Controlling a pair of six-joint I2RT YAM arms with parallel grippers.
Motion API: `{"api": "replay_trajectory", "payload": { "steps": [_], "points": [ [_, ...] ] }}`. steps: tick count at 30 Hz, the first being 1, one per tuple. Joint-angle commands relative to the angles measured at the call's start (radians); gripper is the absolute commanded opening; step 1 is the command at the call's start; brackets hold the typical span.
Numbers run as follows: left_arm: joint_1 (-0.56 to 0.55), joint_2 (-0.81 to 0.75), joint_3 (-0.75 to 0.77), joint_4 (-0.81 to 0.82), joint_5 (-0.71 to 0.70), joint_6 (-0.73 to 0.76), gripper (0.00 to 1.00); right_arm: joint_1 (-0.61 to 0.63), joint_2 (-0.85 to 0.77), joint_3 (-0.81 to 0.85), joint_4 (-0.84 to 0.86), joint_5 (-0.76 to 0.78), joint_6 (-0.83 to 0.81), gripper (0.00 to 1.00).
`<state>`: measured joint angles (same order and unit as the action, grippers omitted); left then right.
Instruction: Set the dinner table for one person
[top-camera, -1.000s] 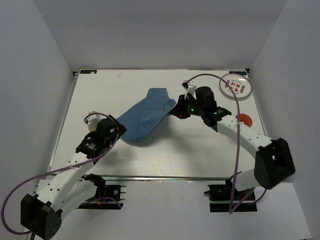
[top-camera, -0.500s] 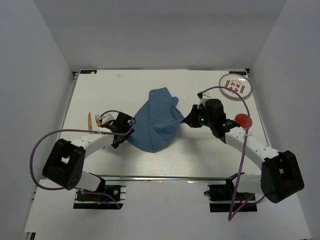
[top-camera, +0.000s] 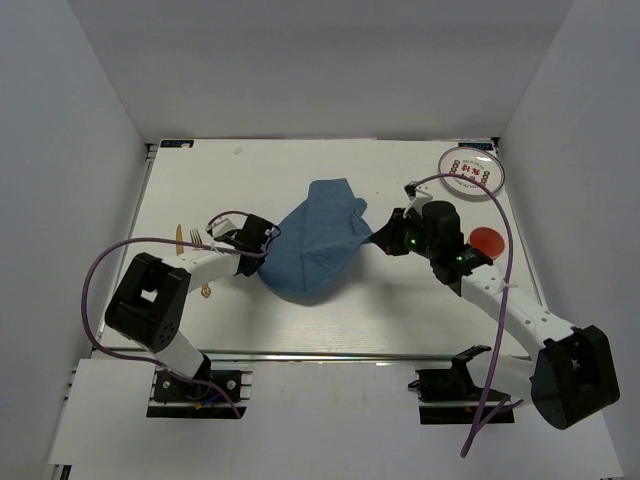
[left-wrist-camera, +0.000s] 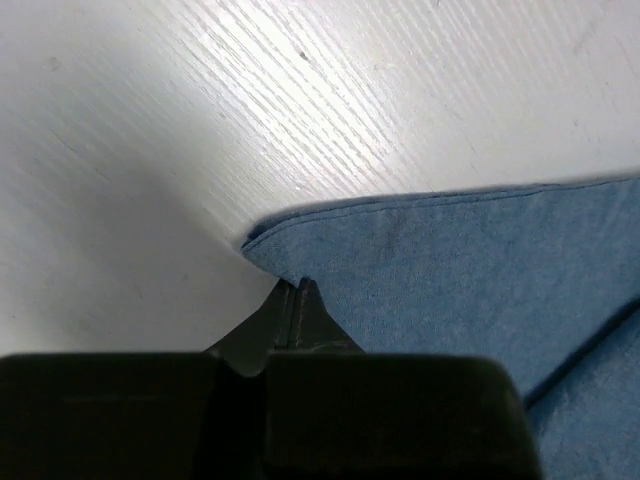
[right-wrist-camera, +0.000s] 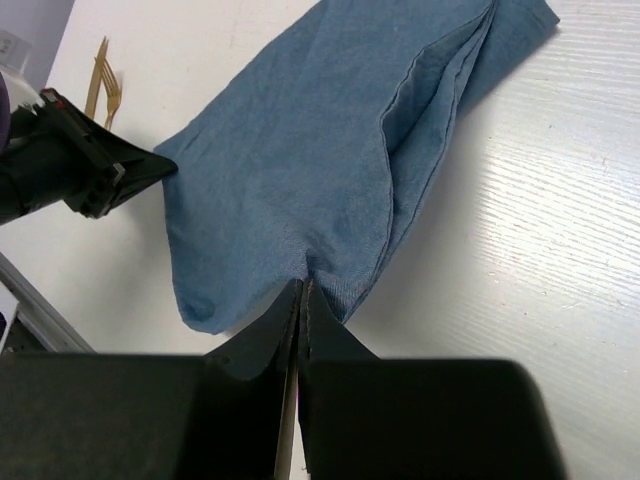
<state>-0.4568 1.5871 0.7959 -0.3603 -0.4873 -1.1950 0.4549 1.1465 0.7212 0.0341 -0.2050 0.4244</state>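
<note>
Working at an early stage of setting the large flat white rectangular dinner table: spreading out the rumpled blue cloth placemat, which is lying folded over itself and skewed around the middle of the tabletop, not yet flat or squared to the near edge. Sitting well off the cloth: a round white plate with red and dark markings in the far right corner, a small red round item near the right edge, and a gold-coloured fork plus a second slim gold utensil near the left edge. Judging most of the job as left: flattening the mat, then bringing plate and cutlery onto or beside it. Reaching in low from the left edge with the left gripper, arm folded back sharply on itself, pinching the mat's left corner right at the hem, closed fully on the fabric with no gap showing. Reaching in from the right with the right gripper, arm stretching diagonally out of the near right corner, pinching the mat's right edge at a fold, likewise clamped tight on cloth. Gripping opposite sides, so probably aiming to draw the mat open, with a doubled-over ridge showing along one side in the right wrist view.
</note>
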Motion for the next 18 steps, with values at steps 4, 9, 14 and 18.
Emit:
{"api": "replay_trajectory", "payload": {
  "steps": [4,9,14,18],
  "points": [
    [-0.003,-0.082,0.08,-0.042,-0.002,0.103,0.0,-0.027,-0.025,0.037,0.046,0.022,0.071,0.0],
    [-0.003,-0.223,0.351,-0.167,-0.079,0.253,0.0,-0.039,-0.076,0.229,-0.032,0.065,0.071,0.0],
    [-0.003,-0.447,0.566,-0.143,0.006,0.379,0.0,-0.039,-0.22,0.437,-0.213,0.16,0.018,0.0],
    [-0.003,-0.494,0.621,-0.084,0.023,0.406,0.0,-0.041,-0.274,0.54,-0.238,0.298,-0.032,0.0]
  ]
}}
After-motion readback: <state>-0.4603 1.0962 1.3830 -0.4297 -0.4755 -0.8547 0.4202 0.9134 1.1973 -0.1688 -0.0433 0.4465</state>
